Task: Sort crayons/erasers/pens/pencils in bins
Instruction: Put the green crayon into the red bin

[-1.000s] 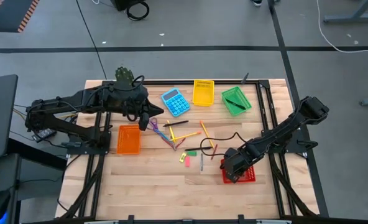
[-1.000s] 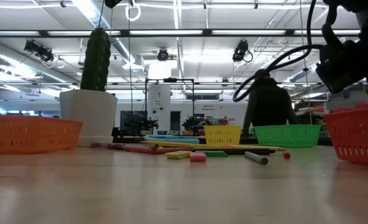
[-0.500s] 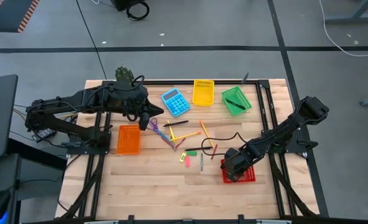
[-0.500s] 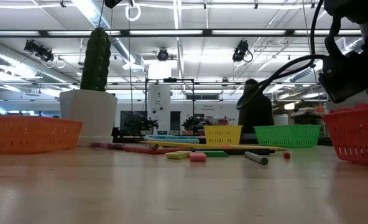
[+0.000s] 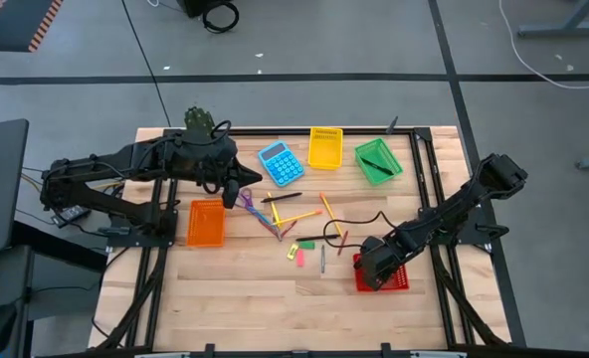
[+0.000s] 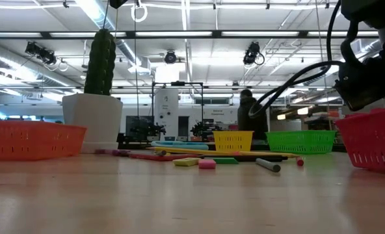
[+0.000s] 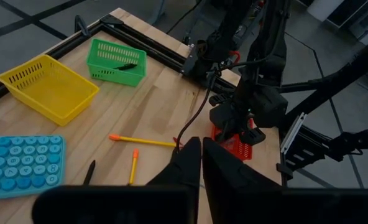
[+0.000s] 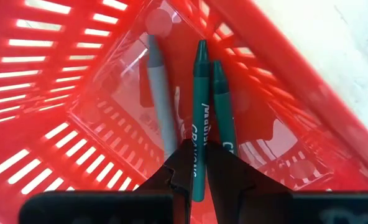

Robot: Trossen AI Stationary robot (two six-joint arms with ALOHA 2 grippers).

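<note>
My right gripper point(image 5: 372, 270) hangs over the red bin point(image 5: 401, 281), shut on a green crayon point(image 8: 199, 99). A second green crayon point(image 8: 222, 106) and a grey one point(image 8: 159, 93) lie on the bin's floor. Pencils point(image 5: 296, 215), a black pen point(image 5: 280, 197), pink point(image 5: 298, 258) and green point(image 5: 305, 244) erasers lie loose mid-table. The yellow bin point(image 5: 325, 147) and the green bin point(image 5: 378, 160) stand at the far edge, the orange bin point(image 5: 206, 223) at the left. My left gripper point(image 7: 201, 155) is shut on nothing, raised above the table's far left. My right gripper pinches the green crayon's wrapped shaft point(image 8: 198, 140) between its two fingers. The fingers come steeply from above into the red bin point(image 8: 78, 74) and lie along the crayon. Its pointed end sticks out ahead of them; whether it touches the bin's floor I cannot tell.
A blue calculator point(image 5: 281, 163) lies beside the yellow bin, purple-handled scissors point(image 5: 250, 199) lie under the left arm, and a potted cactus point(image 5: 199, 121) stands at the far left corner. A black cable point(image 5: 359, 221) loops over the table near the right arm. A person point(image 6: 251, 117) stands beyond the table.
My right gripper has sunk a little, my left has stayed still, and neither has changed its hold. The person in the room behind the table has walked toward the left.
</note>
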